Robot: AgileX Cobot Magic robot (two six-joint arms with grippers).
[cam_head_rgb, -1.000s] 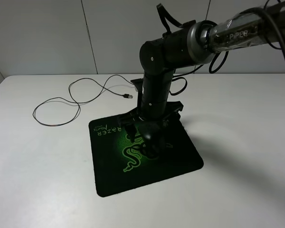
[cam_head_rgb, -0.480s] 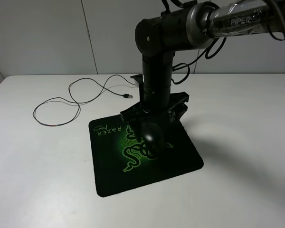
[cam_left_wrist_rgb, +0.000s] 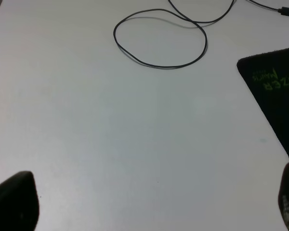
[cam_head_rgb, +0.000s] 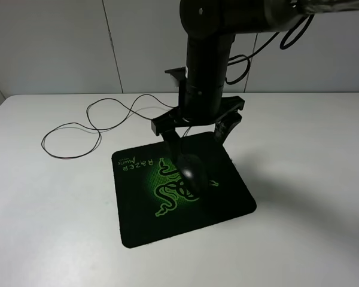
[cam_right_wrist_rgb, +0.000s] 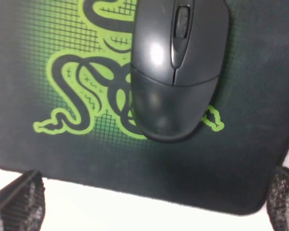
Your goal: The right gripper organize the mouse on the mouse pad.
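Two fingers (cam_head_rgb: 172, 141) of the right end effector (cam_head_rgb: 197, 134) were seen spread wide with nothing held between them, hung above the far half of the pad (cam_head_rgb: 230, 206). The mouse (cam_head_rgb: 191, 172) was found lying flat near the middle of the pad, partly over the green logo (cam_head_rgb: 165, 200) and touched by neither finger. From that lie, the placing was judged done or nearly so.

Cable (cam_head_rgb: 88, 111) noted: it was laid in loose loops over the tabletop (cam_head_rgb: 299, 155) beyond the pad and to the left, with the plug (cam_head_rgb: 160, 121) lying free. Where it joined the mouse could not be made out, as that part was hidden by the arm.

Risks, as judged:
- Snag. The cable was thought to pass close under the spread fingers. If it were caught during a lift or swing, the mouse could be dragged across the pad or off it.
- Nudge. If the arm were lowered a little off line, the glossy shell could be struck by one finger and the mouse skidded or turned.
- Cable pull. If the loops were drawn taut, the light mouse could be shifted by them.

The left end effector (cam_left_wrist_rgb: 151, 204) was seen spread and empty over bare tabletop, well apart from the mouse. No trouble was expected from it.
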